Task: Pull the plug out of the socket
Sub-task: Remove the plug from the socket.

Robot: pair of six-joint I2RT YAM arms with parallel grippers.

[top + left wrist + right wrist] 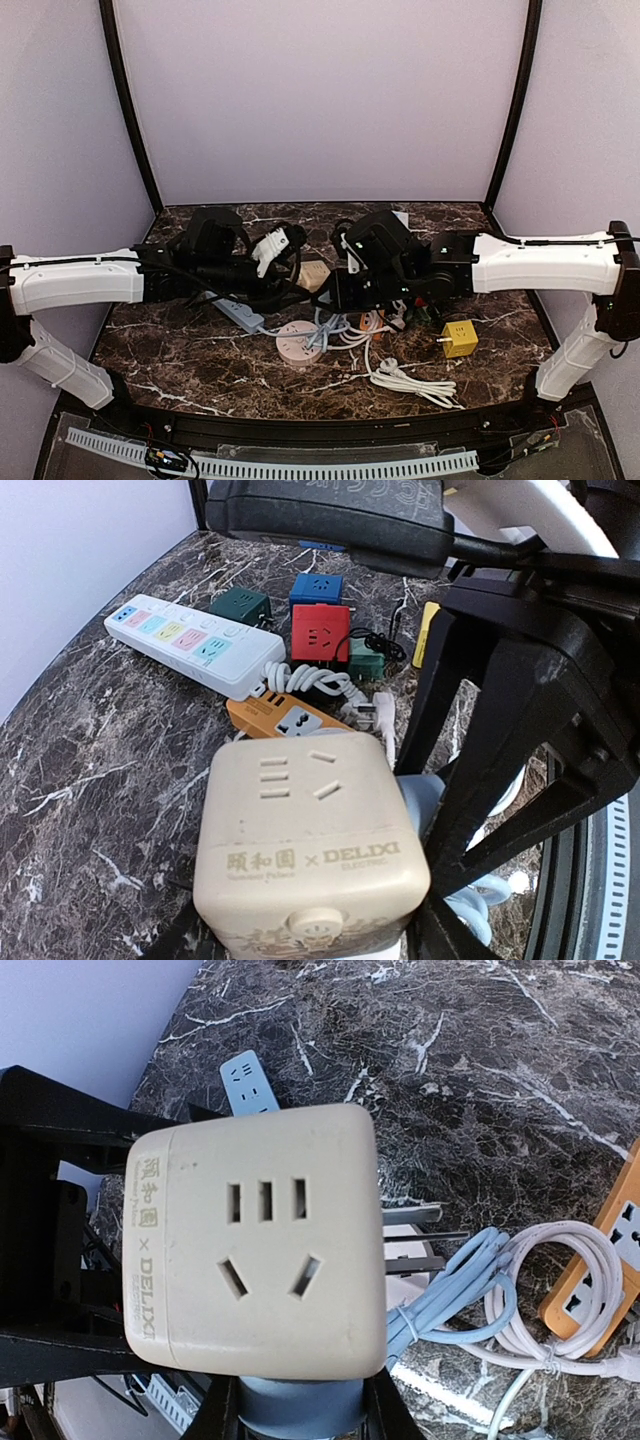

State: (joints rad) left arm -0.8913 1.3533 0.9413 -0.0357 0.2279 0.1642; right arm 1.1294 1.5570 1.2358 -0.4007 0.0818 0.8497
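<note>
Beige socket cube [315, 275] hangs over the marble table [170, 350] overhead; from the left wrist, the left gripper [310, 925] clamps its sides; from the right wrist, the right gripper [298, 1418] pinches the blue-grey plug [300, 1398] at its edge.

I work over a dark marble table [170, 360] veined in white. In the upper left of my left wrist view, a white power strip [190, 640] with pastel sockets lies flat on it. To its right a green cube [240, 605], a blue cube [317, 587] and a red cube [320, 632] sit close together, with an orange power strip [285, 718] just below them. At lower centre of the overhead view, a pink round socket [298, 347] rests among tangled cables. A yellow cube [459, 338] sits to its right, and a bundled white cable [412, 382] lies between them, lower in the frame.
</note>
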